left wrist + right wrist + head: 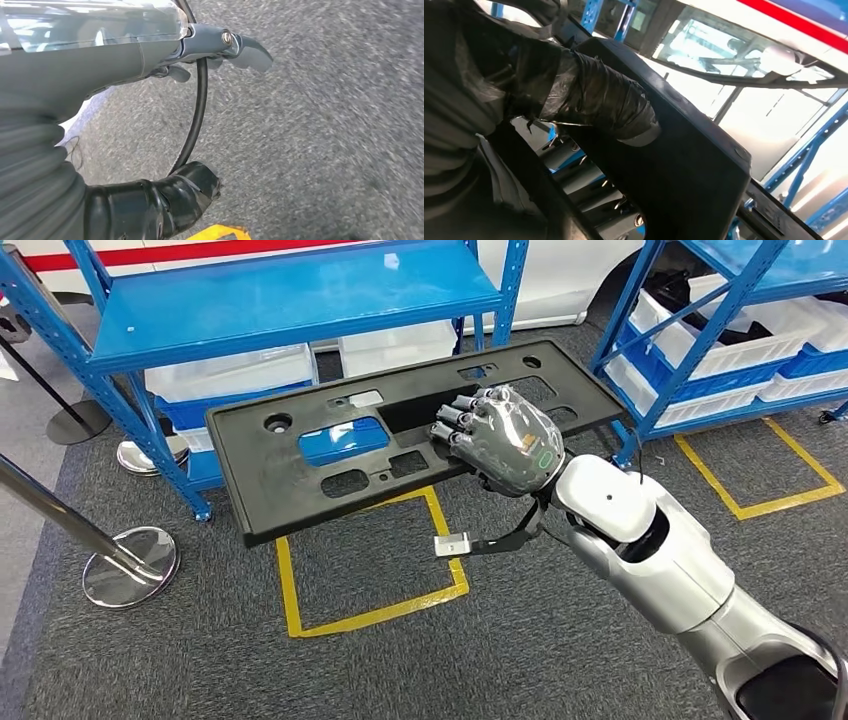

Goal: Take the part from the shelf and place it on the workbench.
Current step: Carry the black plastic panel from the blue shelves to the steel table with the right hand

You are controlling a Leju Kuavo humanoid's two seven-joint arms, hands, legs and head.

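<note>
The part [300,460] is a long, flat black plastic panel with several cut-outs. It hangs tilted above the carpet in front of the blue shelf [290,300]. My right hand [500,435] grips it near its middle, fingers curled over the far edge of a cut-out. In the right wrist view my taped thumb [609,105] presses on the panel [694,165]. My left hand [100,60] hangs over the grey carpet [325,125] with its thumb and fingers apart and nothing in it.
A second blue shelf [700,330] with white and blue bins stands at the right. A chrome stanchion base [130,565] and its slanted pole are at the left. Yellow tape squares [370,615] mark the carpet. A white car is behind the shelves.
</note>
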